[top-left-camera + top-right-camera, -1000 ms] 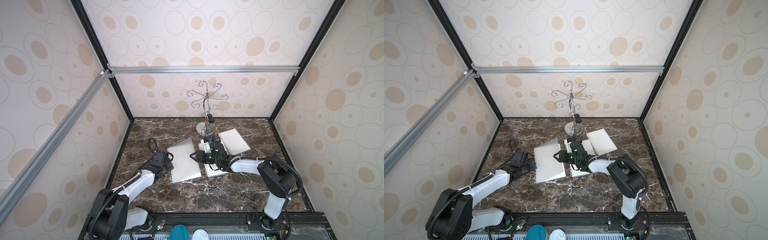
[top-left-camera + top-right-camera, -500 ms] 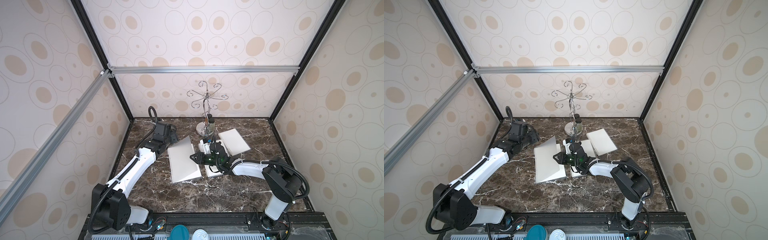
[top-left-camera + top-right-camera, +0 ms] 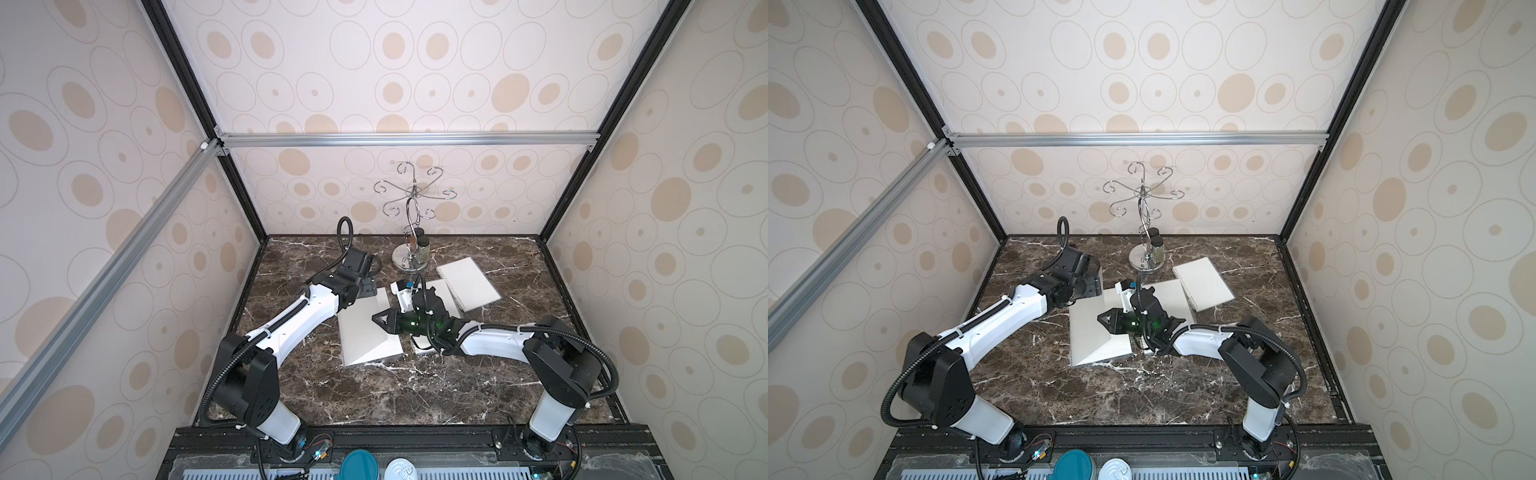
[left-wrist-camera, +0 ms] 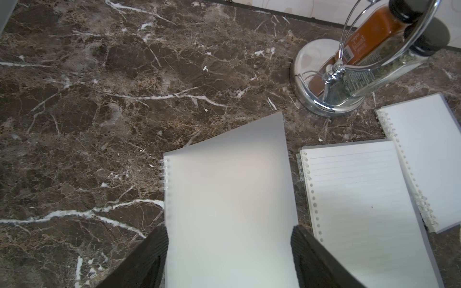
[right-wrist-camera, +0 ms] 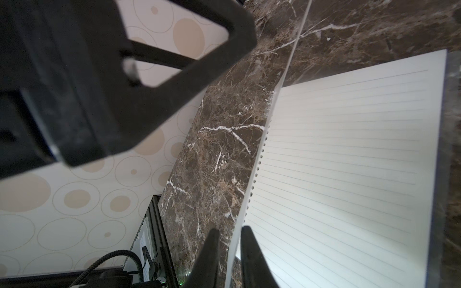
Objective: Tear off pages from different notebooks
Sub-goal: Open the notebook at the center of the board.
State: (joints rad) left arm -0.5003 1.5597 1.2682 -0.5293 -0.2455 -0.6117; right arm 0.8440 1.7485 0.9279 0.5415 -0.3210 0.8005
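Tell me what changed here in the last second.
The left gripper swung from the left edge of the left white spiral-bound notebook to its far end and stands open over it. The right gripper stayed at that notebook's right edge, its jaws narrowing around the raised top sheet. The two other white notebooks and the chrome hook stand kept their places.

The left gripper point(image 4: 229, 229) swung above the notebook point(image 3: 382, 349) and widened; the right gripper point(image 5: 230, 230) narrowed around its sheet point(image 4: 229, 189)
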